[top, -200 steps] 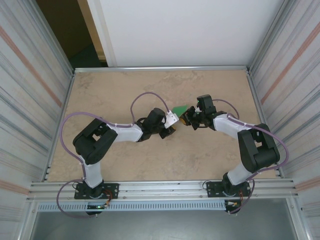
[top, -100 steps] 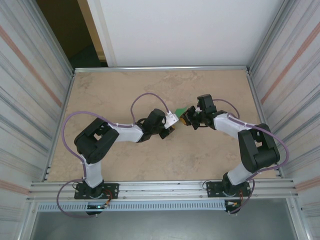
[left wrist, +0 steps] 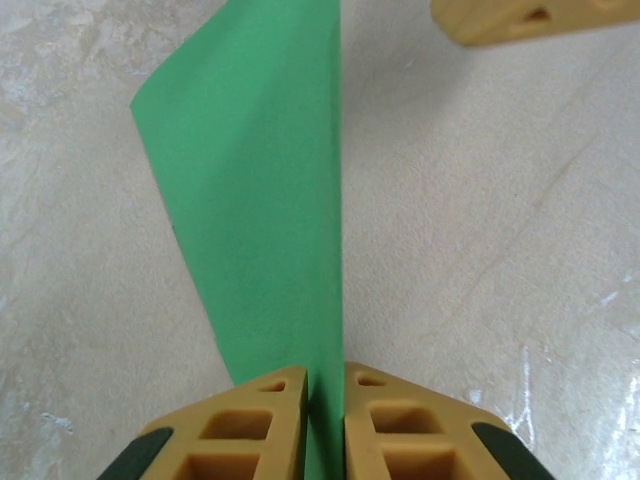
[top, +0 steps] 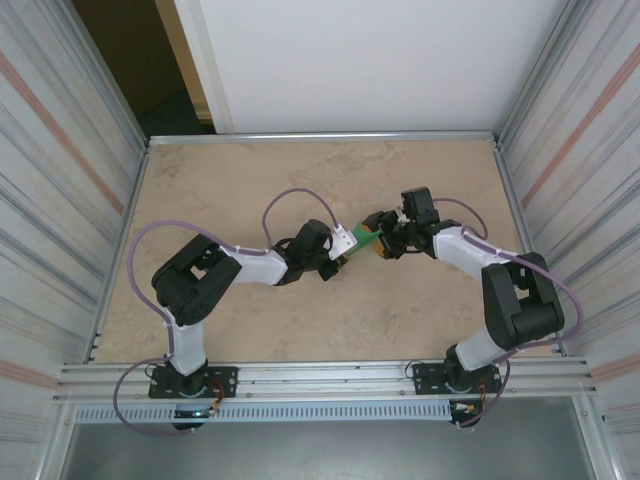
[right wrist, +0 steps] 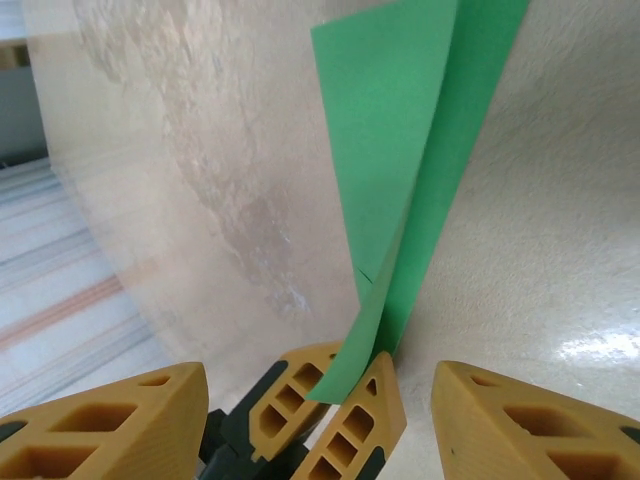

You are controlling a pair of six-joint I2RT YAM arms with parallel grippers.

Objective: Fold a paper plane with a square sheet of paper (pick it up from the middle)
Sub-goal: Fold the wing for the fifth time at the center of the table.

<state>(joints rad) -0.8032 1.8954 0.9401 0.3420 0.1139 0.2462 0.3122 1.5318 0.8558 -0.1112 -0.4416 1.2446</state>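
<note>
Clamped in the left gripper: the paper, bright green, folded lengthwise. Fingers narrow, pressed flat against both faces of the sheet at its near end.

As seen from the left wrist:
- Fold line straight and upright on the right.
- Loose layer flaring out to the left toward the far end.
- One fingertip of the other arm at the upper right corner, apart from the paper.
- Contact between paper and table: cannot tell.

Open at the right gripper: fingers wide apart, one on each side of the left gripper's tips and the clamped end of the paper, with a gap on both sides.

As seen from the right wrist:
- Two green layers splayed in a narrow V above the clamp.
- Layers meeting at the pinched corner.

As seen from the top:
- Both grippers tip to tip near mid-table, arms bent inward.
- Paper a small green patch between the two.
- Table surface beige and marbled.
- Striped walls along both sides.
</note>
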